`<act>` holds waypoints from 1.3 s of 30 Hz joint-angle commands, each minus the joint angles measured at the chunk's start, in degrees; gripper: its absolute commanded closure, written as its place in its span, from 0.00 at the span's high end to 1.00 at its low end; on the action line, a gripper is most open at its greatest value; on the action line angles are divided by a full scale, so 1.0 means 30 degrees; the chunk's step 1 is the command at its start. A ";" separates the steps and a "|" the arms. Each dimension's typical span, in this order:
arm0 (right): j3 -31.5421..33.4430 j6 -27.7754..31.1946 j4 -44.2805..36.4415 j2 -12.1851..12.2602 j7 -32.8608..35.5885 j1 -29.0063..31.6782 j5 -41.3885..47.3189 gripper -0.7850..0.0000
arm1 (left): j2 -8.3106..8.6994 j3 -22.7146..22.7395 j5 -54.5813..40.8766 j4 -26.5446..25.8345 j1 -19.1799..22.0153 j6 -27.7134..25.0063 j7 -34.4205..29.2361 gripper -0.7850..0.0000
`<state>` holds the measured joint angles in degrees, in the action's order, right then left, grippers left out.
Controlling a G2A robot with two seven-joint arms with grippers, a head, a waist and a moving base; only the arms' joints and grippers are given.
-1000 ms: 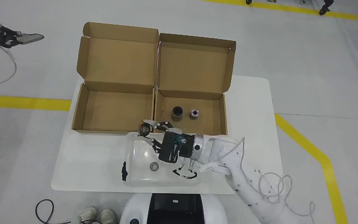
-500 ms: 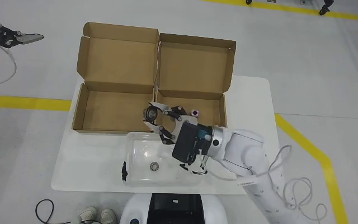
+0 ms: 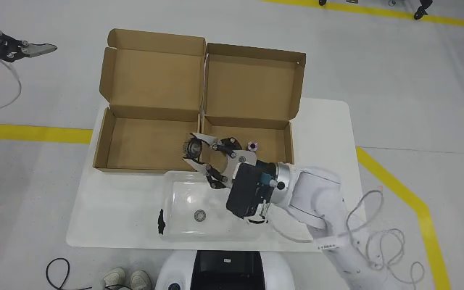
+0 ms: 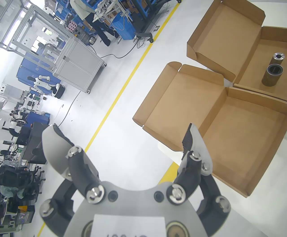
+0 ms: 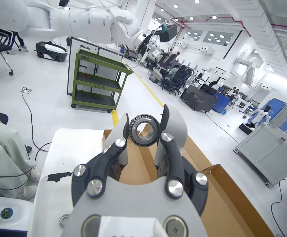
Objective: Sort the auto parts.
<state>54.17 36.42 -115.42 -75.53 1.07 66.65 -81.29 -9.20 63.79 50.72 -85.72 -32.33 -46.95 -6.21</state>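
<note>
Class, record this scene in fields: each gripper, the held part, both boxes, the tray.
Left box: open, lid back
Right box: open, two cylindrical parts standing inside
Clear tray: on the table, a small ring inside
Right gripper: shut on a bearing
Bearing: held up near where the boxes meet
Left gripper: fingers open, holding nothing, out beside the table

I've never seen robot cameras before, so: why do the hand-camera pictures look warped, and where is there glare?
Left wrist view: a wide lens makes the metal-framed cabinet lean. Right wrist view: ceiling lights glare white; the bearing in the right gripper glints. Top view: even light, a soft sheen on the clear tub.
</note>
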 commanded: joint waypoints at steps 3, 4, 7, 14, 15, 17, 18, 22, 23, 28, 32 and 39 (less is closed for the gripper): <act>-0.1204 -0.0581 0.1475 -0.0147 0.0699 -0.0234 -0.1023 0.00 | 0.0000 0.0000 0.0000 0.0000 0.0000 0.0000 0.0000 1.00; -0.1477 -0.0823 0.1981 -0.0195 0.1046 -0.0319 -0.1276 0.00 | 0.0000 0.0000 0.0000 0.0000 0.0000 0.0000 0.0000 1.00; -0.2479 -0.1570 0.3455 -0.0438 0.1405 -0.0638 -0.1326 0.00 | 0.0000 0.0000 0.0000 0.0000 0.0000 0.0000 0.0000 1.00; -0.4634 -0.3407 0.7523 -0.1396 0.2668 -0.2786 -0.0995 0.00 | 0.0000 0.0000 0.0000 0.0000 0.0000 0.0000 0.0000 1.00; -0.4896 -0.3598 0.8050 -0.1567 0.2900 -0.3206 -0.0862 0.00 | 0.0000 0.0000 0.0000 0.0000 0.0000 0.0000 0.0000 1.00; -0.5451 -0.3977 0.9175 -0.1951 0.3170 -0.3964 -0.0357 0.00 | 0.0000 0.0000 0.0000 0.0000 0.0000 0.0000 0.0000 1.00; -0.5687 -0.4107 0.9808 -0.2149 0.3261 -0.4401 -0.0113 0.00 | 0.0000 0.0000 0.0000 0.0000 0.0000 0.0000 0.0000 1.00; -0.6695 -0.4474 1.2144 -0.2999 0.3487 -0.5965 0.0993 0.00 | 0.0000 0.0000 0.0000 0.0000 0.0000 0.0000 0.0000 1.00; -0.6984 -0.4574 1.2735 -0.3246 0.3547 -0.6366 0.1230 0.00 | 0.0000 0.0000 0.0000 0.0000 0.0000 0.0000 0.0000 1.00; -0.8284 -0.5014 1.5564 -0.4564 0.4027 -0.8331 0.2252 0.00 | 0.0000 0.0000 0.0000 0.0000 0.0000 0.0000 0.0000 1.00; -0.9137 -0.5203 1.7819 -0.5676 0.4159 -0.9574 0.3141 0.00 | 0.0000 0.0000 0.0000 0.0000 0.0000 0.0000 0.0000 1.00; -1.0177 -0.5497 2.1388 -0.7512 0.3978 -1.1178 0.4021 0.00 | 0.0000 0.0000 0.0000 0.0000 0.0000 0.0000 0.0000 1.00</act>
<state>23.85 19.94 -52.73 -97.41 13.13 33.63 -69.62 -9.20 63.79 50.72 -85.72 -32.33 -46.95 -6.21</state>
